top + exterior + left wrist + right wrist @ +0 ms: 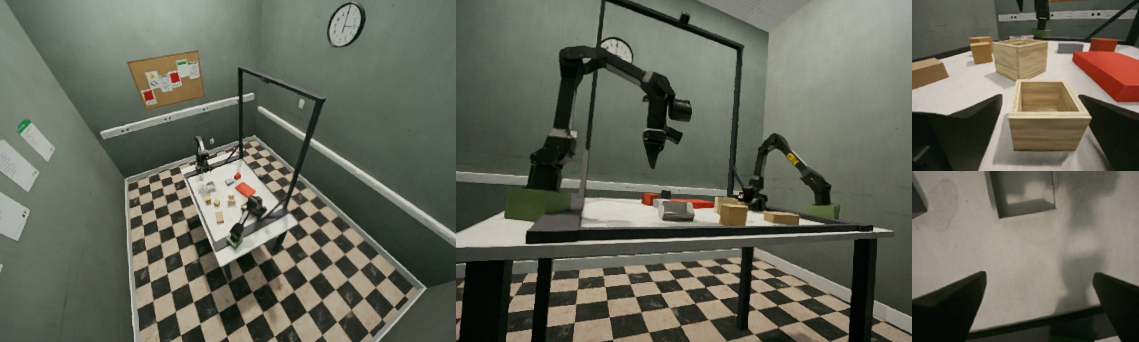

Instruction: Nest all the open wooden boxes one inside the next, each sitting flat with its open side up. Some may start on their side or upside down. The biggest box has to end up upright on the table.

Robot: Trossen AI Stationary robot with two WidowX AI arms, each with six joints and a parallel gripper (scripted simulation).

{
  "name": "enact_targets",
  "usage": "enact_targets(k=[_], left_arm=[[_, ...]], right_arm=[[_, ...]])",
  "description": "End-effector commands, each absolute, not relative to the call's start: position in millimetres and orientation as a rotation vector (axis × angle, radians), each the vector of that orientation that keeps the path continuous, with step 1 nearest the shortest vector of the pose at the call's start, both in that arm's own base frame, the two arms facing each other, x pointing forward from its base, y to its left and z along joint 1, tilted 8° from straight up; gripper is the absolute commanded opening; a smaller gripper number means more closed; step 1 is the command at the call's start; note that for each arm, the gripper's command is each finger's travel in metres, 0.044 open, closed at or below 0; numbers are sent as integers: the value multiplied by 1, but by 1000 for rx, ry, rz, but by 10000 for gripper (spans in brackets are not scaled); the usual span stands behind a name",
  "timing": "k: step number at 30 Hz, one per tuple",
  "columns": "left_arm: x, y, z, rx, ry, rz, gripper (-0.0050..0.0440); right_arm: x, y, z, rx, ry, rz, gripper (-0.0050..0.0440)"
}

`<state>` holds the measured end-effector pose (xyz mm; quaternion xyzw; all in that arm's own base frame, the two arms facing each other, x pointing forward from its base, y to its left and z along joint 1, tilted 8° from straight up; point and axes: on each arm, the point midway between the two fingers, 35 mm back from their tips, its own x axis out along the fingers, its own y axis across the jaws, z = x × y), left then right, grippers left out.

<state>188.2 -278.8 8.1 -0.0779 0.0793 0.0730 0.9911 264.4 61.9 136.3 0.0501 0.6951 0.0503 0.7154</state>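
Two pale wooden boxes [231, 201] [724, 202] [1020, 57], upright, apart.
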Motion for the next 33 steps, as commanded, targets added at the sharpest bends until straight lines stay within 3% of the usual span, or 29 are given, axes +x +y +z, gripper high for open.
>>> enact_targets(k=[1,7,14,19,28,33], left_arm=[[190,-279,17,-180,204,151,400],[193,-277,32,-202,464,124,400],[194,-280,37,-212,532,108,400],[199,-280,54,-233,784,79,400],[201,-279,64,-237,954,58,400],[203,-275,79,-255,1175,23,400]], right_arm=[[266,62,142,115,1521,116,400],[266,62,142,115,1521,116,400],[266,62,142,115,1521,116,400],[266,62,142,115,1521,116,400],[266,62,142,115,1521,116,400],[266,62,142,115,1521,116,400]])
